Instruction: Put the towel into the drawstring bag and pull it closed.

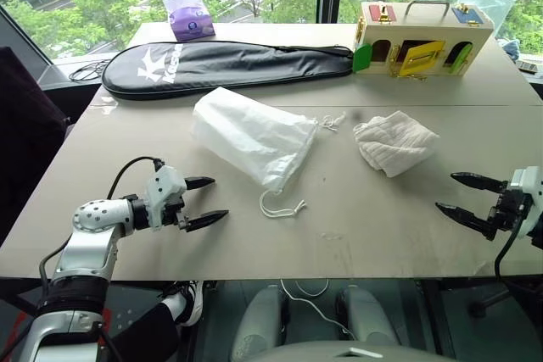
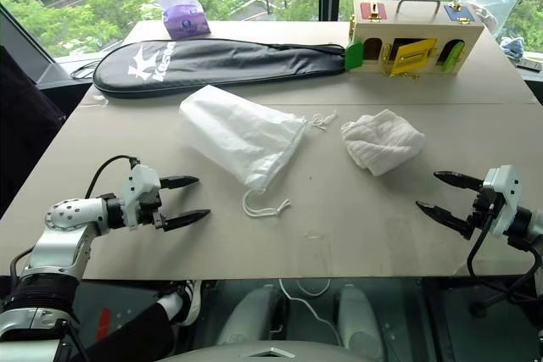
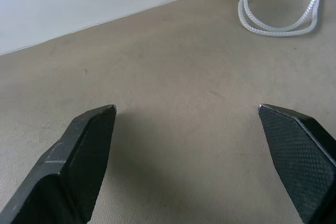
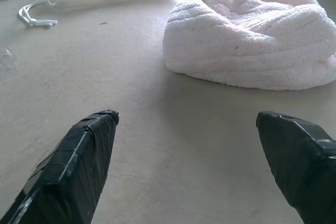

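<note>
- Two task things lie apart on the grey surface [image 1: 356, 209]: the towel [image 1: 394, 143], bunched into a soft white heap, sits to the right of centre, and the drawstring bag [image 1: 251, 136] lies flat at centre, just left of it, with bare surface between them.
- The bag's mouth points toward the robot and to the right; its thin white cords [image 1: 282, 206] trail loose on the surface in a small loop, and a second short cord end [image 1: 331, 121] lies between bag and towel.
- The left pincer [image 1: 206, 201] hovers near the front left edge, jaws spread wide, empty, aimed toward the cords.
- The right pincer [image 1: 458, 195] hangs at the front right, jaws wide, empty, with the towel ahead of it.
- Behind the bag a long black racket cover [image 1: 221, 64] stretches across; a purple tissue pack [image 1: 190, 16] stands beyond it, and a wooden latch box [image 1: 422, 38] sits at the far right.
</note>
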`<state>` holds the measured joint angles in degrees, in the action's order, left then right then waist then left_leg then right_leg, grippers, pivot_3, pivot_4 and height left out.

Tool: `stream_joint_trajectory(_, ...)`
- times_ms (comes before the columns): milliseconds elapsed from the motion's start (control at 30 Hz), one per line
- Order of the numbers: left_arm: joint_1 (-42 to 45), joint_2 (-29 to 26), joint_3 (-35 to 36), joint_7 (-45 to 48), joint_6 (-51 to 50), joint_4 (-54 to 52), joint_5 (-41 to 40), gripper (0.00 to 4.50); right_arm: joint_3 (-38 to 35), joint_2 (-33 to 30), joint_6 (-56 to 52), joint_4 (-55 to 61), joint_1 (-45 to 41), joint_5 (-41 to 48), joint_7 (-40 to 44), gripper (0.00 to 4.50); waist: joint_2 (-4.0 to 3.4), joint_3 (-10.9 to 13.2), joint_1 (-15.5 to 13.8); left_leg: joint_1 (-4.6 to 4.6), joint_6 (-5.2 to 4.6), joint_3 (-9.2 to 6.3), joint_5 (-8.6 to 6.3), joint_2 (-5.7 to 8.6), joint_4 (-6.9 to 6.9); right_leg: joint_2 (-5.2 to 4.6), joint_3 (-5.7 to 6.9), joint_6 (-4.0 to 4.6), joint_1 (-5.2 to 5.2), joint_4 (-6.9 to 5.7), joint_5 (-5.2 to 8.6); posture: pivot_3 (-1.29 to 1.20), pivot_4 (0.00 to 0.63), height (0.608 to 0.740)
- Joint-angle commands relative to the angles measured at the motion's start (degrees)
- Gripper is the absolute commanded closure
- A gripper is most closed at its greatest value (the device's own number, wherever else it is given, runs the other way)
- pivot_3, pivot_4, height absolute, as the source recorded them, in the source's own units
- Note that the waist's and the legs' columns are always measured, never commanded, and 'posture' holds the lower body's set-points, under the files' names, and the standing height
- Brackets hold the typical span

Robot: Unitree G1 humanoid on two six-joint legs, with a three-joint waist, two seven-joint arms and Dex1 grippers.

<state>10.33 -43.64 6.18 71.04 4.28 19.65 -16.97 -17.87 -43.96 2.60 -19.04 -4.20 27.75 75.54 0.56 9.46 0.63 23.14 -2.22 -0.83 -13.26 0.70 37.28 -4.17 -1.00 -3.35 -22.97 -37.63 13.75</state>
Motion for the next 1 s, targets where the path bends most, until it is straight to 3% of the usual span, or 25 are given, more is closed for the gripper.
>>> stream_joint_trajectory(33,1.3,-0.3,0.2,1.2,0.2,-1.7,-1.1,0.03,-1.2,-1.0,0.5,0.9,-0.4,1.1,1.6,0.0,0.0,0.0,0.0,0.0,0.0,0.0,0.0,0.0,0.0,0.0,0.0,0.0,0.0,0.0,0.0,0.0,0.15,0.74)
stream_joint_trajectory(533,1.8,1.0,0.4,0.7,-1.9,-3.9,-1.9,0.03,-0.9,-1.3,-2.4,4.0,0.1,1.0,1.6,0.0,0.0,0.0,-0.1,0.01,0.0,-0.01,0.0,0.0,-0.02,-0.05,-0.03,0.01,-0.01,0.02,0.0,0.0,0.15,0.74)
stream_joint_trajectory(767,0.2,1.8,1.9,-0.8,-12.1,-13.5,-8.9,0.03,-1.3,-1.2,-5.6,9.0,0.6,2.0,0.3,0.0,0.0,0.0,0.0,0.11,0.0,-0.13,0.0,-0.01,-0.01,-0.1,-0.11,0.01,-0.03,0.04,0.0,0.0,0.15,0.74)
stream_joint_trajectory(1000,3.1,7.5,-4.1,-16.8,-31.7,-29.5,-9.9,0.03,-0.9,-0.4,-10.9,18.3,1.3,4.3,-3.4,0.0,-0.03,0.0,-0.3,0.34,0.0,-0.38,0.0,0.02,0.11,-0.1,0.08,-0.06,-0.06,0.13,-0.04,0.0,0.15,0.74)
